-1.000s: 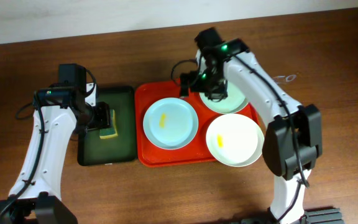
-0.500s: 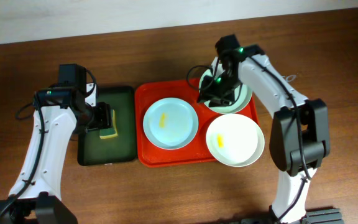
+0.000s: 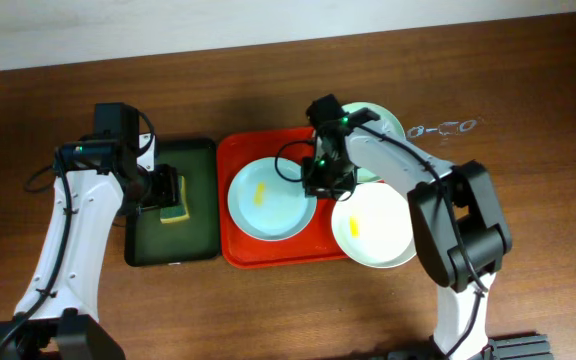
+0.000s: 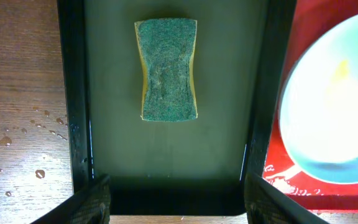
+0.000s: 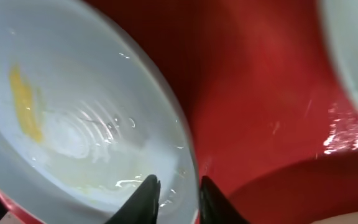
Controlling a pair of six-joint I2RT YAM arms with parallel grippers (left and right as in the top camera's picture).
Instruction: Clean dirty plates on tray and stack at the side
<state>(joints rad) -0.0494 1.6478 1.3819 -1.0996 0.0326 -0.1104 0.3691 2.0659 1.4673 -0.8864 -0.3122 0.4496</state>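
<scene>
The red tray [image 3: 230, 245] holds three dirty plates. A pale blue plate [image 3: 268, 205] with a yellow smear lies at the tray's left. A white plate [image 3: 378, 228] with a yellow smear lies at the front right. A pale green plate [image 3: 380, 122] sits at the back right corner, partly behind my right arm. My right gripper [image 3: 320, 183] is closing on the pale blue plate [image 5: 73, 124] at its right rim, one finger inside and one outside [image 5: 178, 183]. My left gripper [image 4: 178, 205] hangs open over the dark green tray, short of the sponge [image 4: 166, 70].
The dark green tray [image 3: 200, 200] lies left of the red tray, with a green-and-yellow sponge [image 3: 176, 212] on it. Water drops dot the wood left of it [image 4: 17, 137]. Bare brown table surrounds both trays.
My right gripper has swung from the back right plate to the right rim of the pale blue plate, and its jaws are closing there. The left arm has not moved.
</scene>
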